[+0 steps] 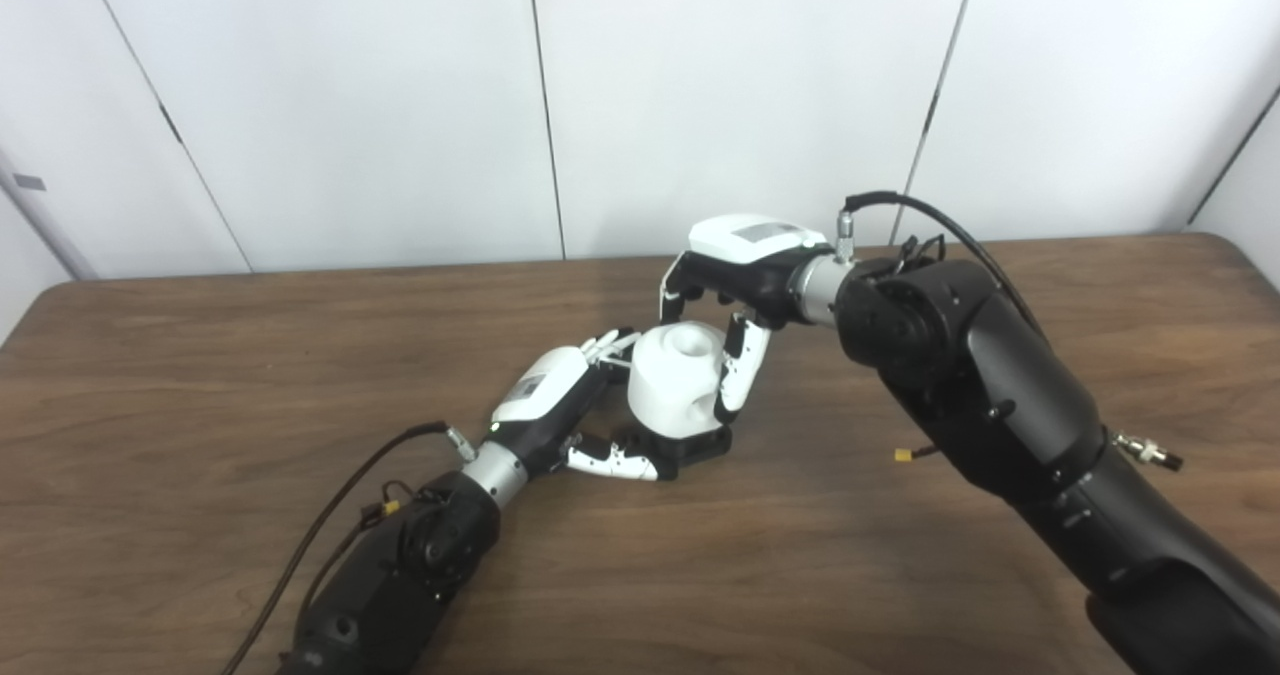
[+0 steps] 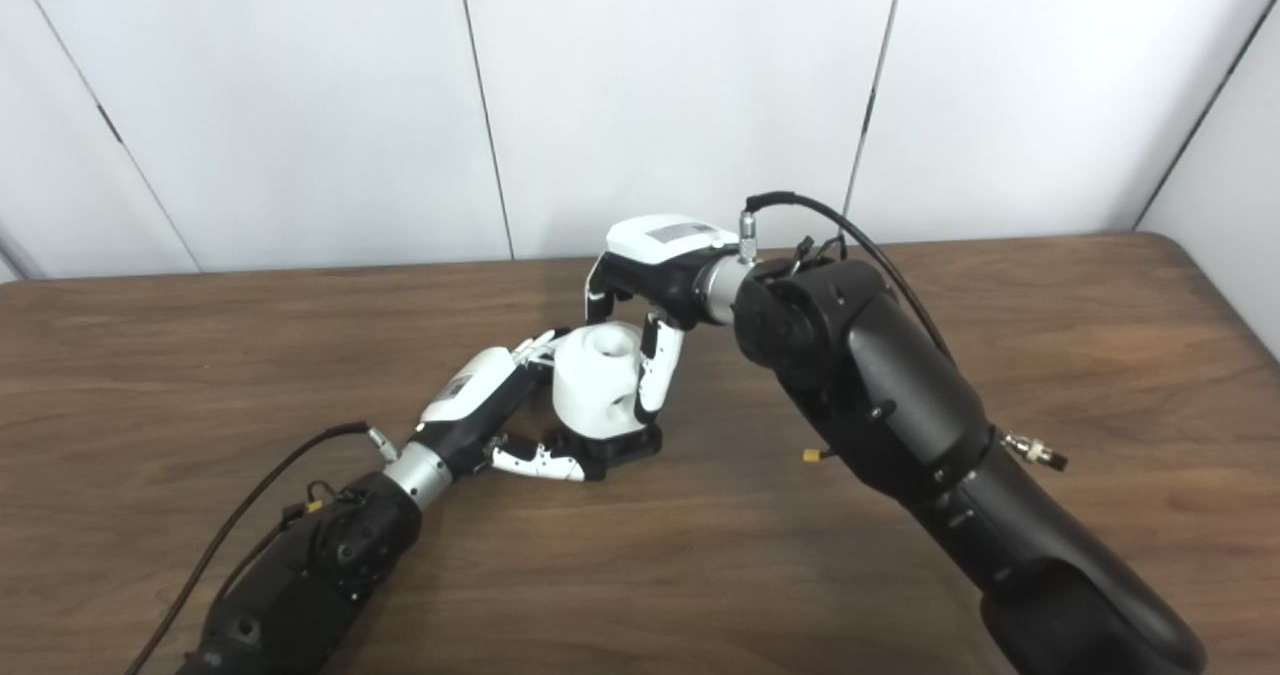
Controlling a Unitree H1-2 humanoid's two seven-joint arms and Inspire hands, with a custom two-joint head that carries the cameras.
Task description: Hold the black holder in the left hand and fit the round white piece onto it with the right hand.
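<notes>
No legible text, labels, brands, numbers or signs in either view. A grey rectangular patch sits on the white back of the right hand (image 1: pixel 745 255), and a smaller grey patch on the white back of the left hand (image 1: pixel 545 395); both are too blurred to read, and whether they carry print at all cannot be told. A small grey plate on the wall panel (image 1: pixel 29 182) at far left shows no readable marking.

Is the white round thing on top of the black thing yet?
Yes. The white piece sits upright on the black holder, its hole facing up.
</notes>
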